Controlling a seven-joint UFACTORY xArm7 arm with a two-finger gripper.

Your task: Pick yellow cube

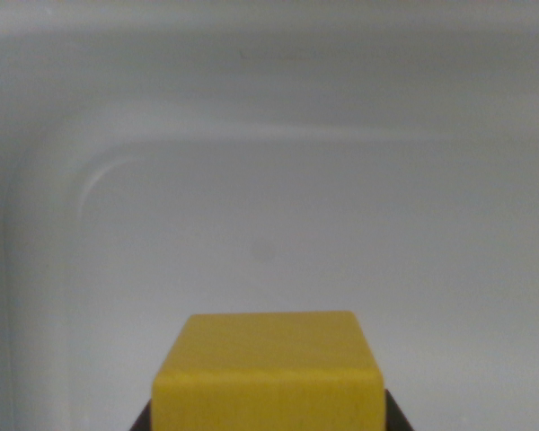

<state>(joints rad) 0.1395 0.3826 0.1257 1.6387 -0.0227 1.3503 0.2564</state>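
A yellow cube (268, 373) fills the bottom centre of the wrist view, its top face and front face visible. Dark gripper (268, 420) parts show at both of its lower corners, hugging its sides, so the cube appears clamped. Behind it lies a white tray (81, 197) with a rounded raised rim.

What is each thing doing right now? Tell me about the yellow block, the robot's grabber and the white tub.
yellow cube: upright, flat face up, at the bottom middle of the wrist view, between two dark gripper parts.
gripper: only dark tips show at the cube's lower corners; the cube is clamped.
white tray: lies below, with nothing else on the part that shows; a faint spot marks its floor.
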